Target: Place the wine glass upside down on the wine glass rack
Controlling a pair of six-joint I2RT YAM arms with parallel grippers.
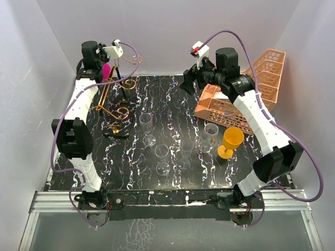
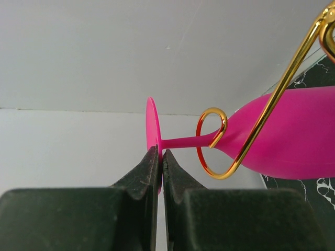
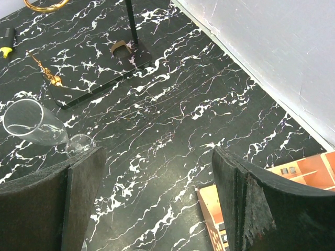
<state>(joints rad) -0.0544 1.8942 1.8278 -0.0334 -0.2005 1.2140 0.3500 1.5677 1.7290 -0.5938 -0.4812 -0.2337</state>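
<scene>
My left gripper (image 2: 159,155) is shut on the round foot of a pink wine glass (image 2: 293,133), held high at the back left, where the glass (image 1: 105,71) shows beside my left gripper (image 1: 99,67). The stem passes through a curled gold scroll end (image 2: 212,141) of the wine glass rack (image 1: 111,99), whose gold wire arms spread from a dark post and base. The bowl lies beyond the wire. My right gripper (image 3: 157,172) is open and empty above the black marble table, at the back centre in the top view (image 1: 189,81).
An orange perforated tray rack (image 1: 246,89) stands back right. Several clear glasses, one (image 1: 147,128) also in the right wrist view (image 3: 36,128), and an orange goblet (image 1: 230,142) stand mid-table. White walls close in on both sides.
</scene>
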